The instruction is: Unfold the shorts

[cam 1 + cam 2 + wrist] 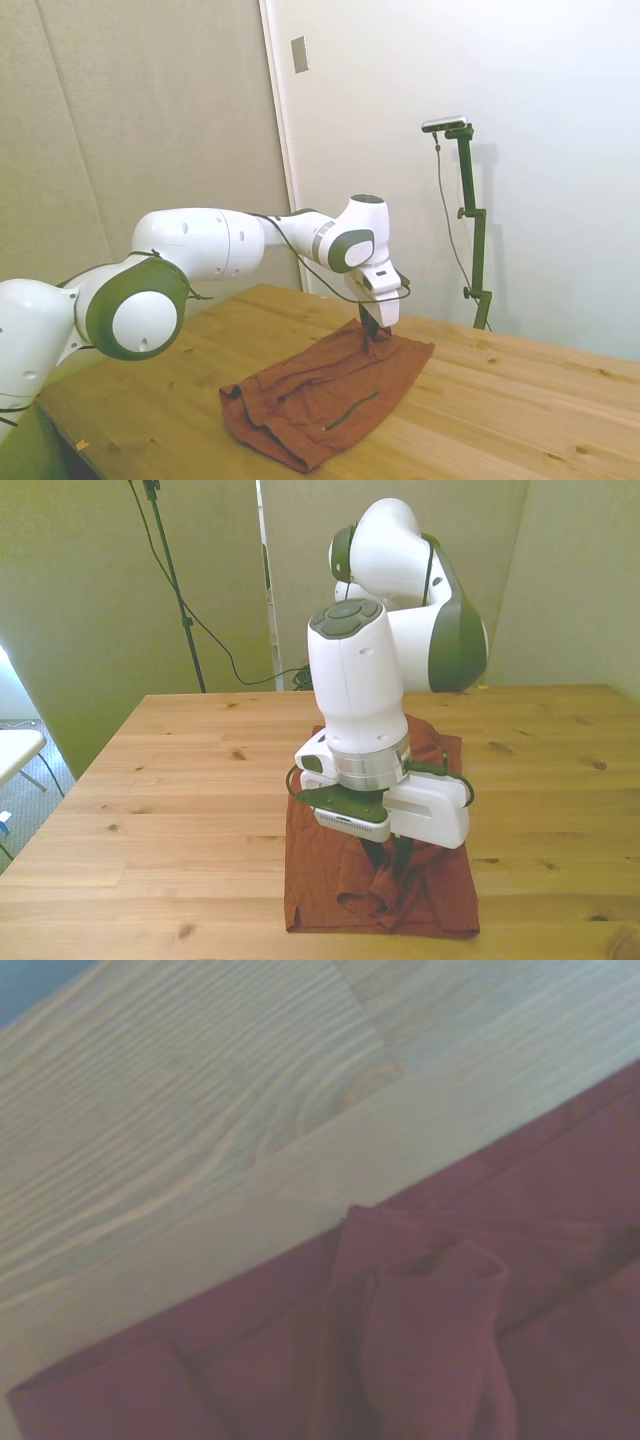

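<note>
The rust-brown shorts lie wrinkled and folded on the wooden table, with a dark pocket slit facing up. My gripper is down at the far edge of the cloth and shut on a small raised fold of it. In the front view the gripper stands over the near half of the shorts, and the cloth bunches around the fingertips. The wrist view shows that pinched fold of the shorts next to bare wood.
The table's near edge is out of sight below the shorts in the front view. A white object stands off the table at the front view's left.
</note>
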You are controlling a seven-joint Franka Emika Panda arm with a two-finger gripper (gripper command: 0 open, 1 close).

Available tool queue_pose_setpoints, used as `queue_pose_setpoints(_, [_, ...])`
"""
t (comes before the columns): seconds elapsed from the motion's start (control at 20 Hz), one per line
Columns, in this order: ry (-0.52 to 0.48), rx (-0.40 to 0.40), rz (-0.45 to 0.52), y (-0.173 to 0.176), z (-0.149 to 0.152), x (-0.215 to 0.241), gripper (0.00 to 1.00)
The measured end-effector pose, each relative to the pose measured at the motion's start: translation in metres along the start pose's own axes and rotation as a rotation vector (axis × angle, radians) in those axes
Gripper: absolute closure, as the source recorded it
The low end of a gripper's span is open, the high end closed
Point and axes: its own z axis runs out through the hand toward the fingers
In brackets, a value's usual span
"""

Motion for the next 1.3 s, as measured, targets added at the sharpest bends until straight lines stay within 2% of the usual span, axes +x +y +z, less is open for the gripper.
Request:
queue_pose_setpoints(0.2, [0.0, 0.004, -0.008, 0.003, 0.0, 0.001, 1.0])
queue_pose_setpoints(0.5, [-0.012, 0.041, -0.046, -0.004, -0.03, -0.022, 1.0])
queue_pose_setpoints(0.8, [-0.055, 0.102, -0.176, -0.027, -0.068, -0.098, 1.0])
queue_pose_setpoints(1.0, [-0.084, 0.094, -0.274, -0.038, -0.067, -0.147, 1.0])
queue_pose_setpoints(1.05, [-0.093, 0.087, -0.31, -0.039, -0.063, -0.157, 0.0])
queue_pose_setpoints(1.3, [-0.133, 0.081, -0.555, -0.039, -0.045, -0.205, 0.0])
